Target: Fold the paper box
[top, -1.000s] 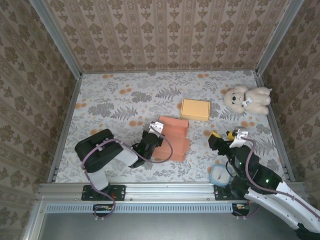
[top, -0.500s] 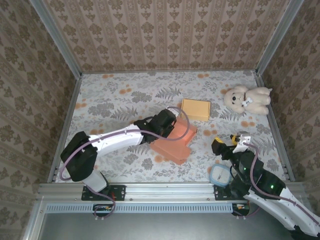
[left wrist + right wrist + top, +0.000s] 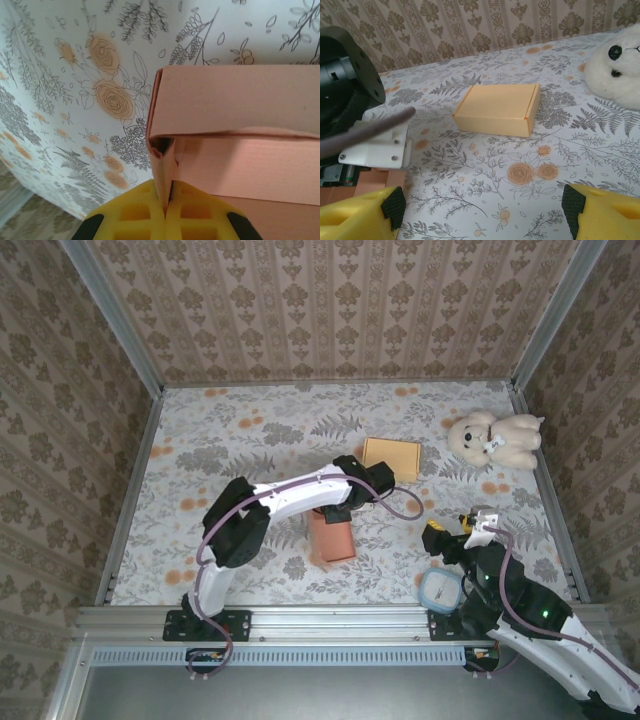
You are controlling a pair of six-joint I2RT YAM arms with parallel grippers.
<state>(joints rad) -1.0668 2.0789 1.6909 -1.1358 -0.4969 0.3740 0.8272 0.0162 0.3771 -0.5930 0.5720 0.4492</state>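
Observation:
The salmon paper box [image 3: 333,535] stands partly folded at mid-table, narrow from above. My left gripper [image 3: 345,506] reaches over its far end. In the left wrist view the yellow fingers [image 3: 135,212] are pressed together on a thin side flap of the box [image 3: 235,97], whose top panel bends over a hollow corner. My right gripper [image 3: 455,524] hovers open to the right of the box, apart from it. In the right wrist view its fingertips [image 3: 357,220] stand wide over bare tablecloth, and a corner of the salmon box [image 3: 370,184] shows at lower left.
A closed yellow box [image 3: 391,458] [image 3: 497,107] lies just beyond the left wrist. A white teddy bear [image 3: 495,438] [image 3: 617,70] sits at the far right. A blue-rimmed container [image 3: 440,588] lies by the right arm's base. Patterned walls enclose the table.
My left arm has stretched out to the right and swung the salmon box round; it lay spread flat, now it stands narrower. The right gripper drew back slightly and opened a little wider.

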